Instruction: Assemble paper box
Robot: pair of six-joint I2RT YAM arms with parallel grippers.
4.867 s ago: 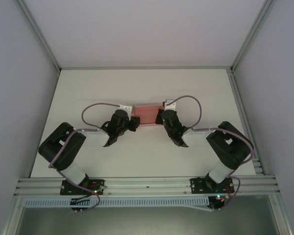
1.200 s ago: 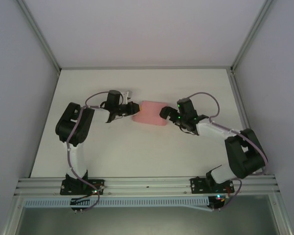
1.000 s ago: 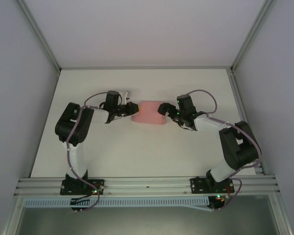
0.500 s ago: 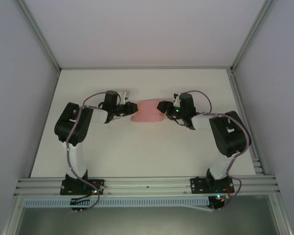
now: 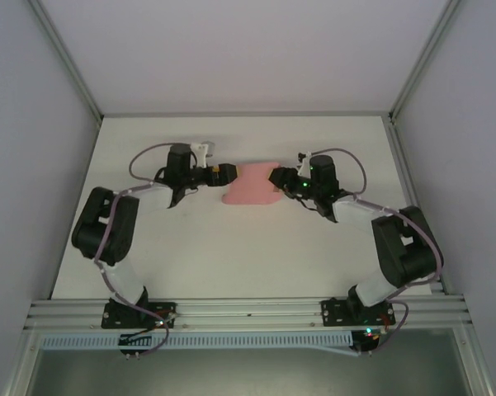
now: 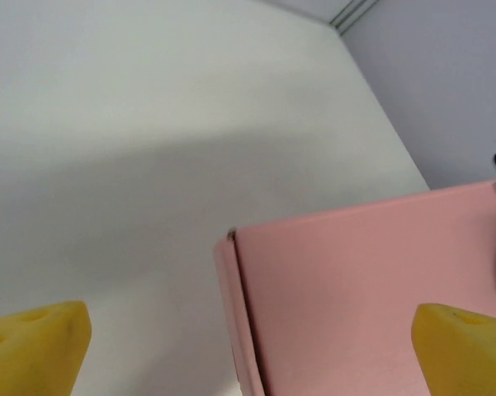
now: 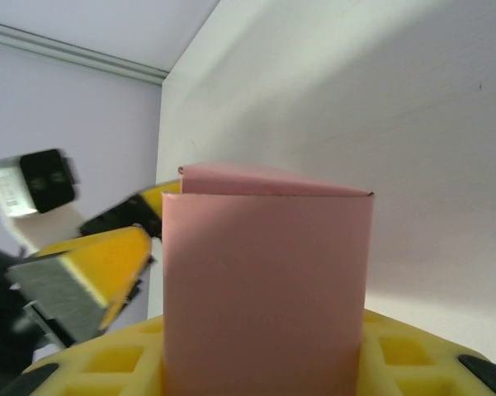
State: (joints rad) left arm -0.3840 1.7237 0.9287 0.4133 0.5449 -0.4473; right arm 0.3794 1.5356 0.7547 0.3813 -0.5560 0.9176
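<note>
We count two arms, one pink box and two purple cables on the white surface [image 5: 231, 256]. Farthest left, the left arm [image 5: 107, 235] reaches in with its cable [image 5: 144, 157] looping over it. From above, the left jaws stand spread, their tips just beside the far-left corner of the paper box [image 5: 252, 188]. The left wrist camera adds what the overhead cannot. The two yellow pads [image 6: 33, 346] sit at opposite edges of the frame, and a corner of the box lies in the gap between them, closer to the right-hand pad. We cannot tell whether that pad touches the card. Nothing else lies between the left jaws, just bare surface and the box's shadow. To the right of the box, the right jaws pinch its right end. In the right wrist view the box stands upright directly ahead, rising from a yellow lattice pad [image 7: 396, 355] at the bottom of the frame and blocking most of what lies beyond. Past its left edge we see the left arm's yellow pads [image 7: 99, 264], blurred, and behind them the grey wall [image 7: 66, 124]. Farthest right, the right arm [image 5: 400, 247] bends back toward its base, its cable [image 5: 351, 161] arching above the wrist.
</note>
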